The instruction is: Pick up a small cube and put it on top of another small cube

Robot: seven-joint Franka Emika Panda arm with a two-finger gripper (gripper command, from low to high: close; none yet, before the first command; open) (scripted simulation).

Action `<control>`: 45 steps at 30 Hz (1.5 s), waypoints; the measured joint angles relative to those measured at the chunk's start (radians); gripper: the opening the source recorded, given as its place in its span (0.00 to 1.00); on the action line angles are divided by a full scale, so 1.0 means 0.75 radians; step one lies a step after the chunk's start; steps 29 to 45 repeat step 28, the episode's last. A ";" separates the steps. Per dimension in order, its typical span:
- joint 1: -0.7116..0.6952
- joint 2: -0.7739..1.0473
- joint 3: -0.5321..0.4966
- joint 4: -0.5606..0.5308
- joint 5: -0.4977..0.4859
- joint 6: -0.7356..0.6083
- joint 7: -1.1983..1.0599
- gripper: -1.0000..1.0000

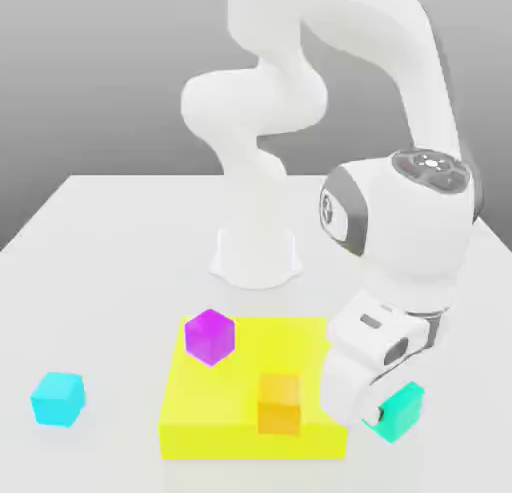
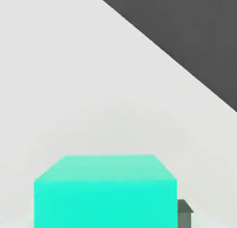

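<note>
The green-teal cube [image 1: 402,411] is at the gripper [image 1: 380,414], beside the yellow slab [image 1: 255,439] on the exterior view's right. I can't tell from here whether the gripper is apart, together or clamped on the cube, nor whether the cube's underside touches the white table [image 1: 110,271].

The step in hand, as I judge it, is securing this cube. It would pay to settle an even, square hold on opposite faces before trusting it to a lift. Then I'd want a slow, straight rise and a brief check that the cube comes along without twisting. Its flat faces should take a grip well, but an off-centre hold could let it pivot.

Further out, an orange cube [image 1: 279,405] sits on the slab near its front edge, and a purple cube [image 1: 210,337] is on it farther back. A cyan cube [image 1: 59,399] rests on the table, well apart, toward the exterior view's left. Which one is meant as the base I can't say. Whichever it is, the carry should clear the slab and its cubes, with the faces lined up before a gentle lowering.
</note>
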 joint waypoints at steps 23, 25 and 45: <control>-0.707 -0.067 -0.362 -0.225 0.224 0.184 -1.096 0.00; -0.735 -0.003 -0.323 -0.223 0.283 0.239 -1.139 1.00; -0.735 -0.003 -0.323 -0.223 0.283 0.239 -1.139 1.00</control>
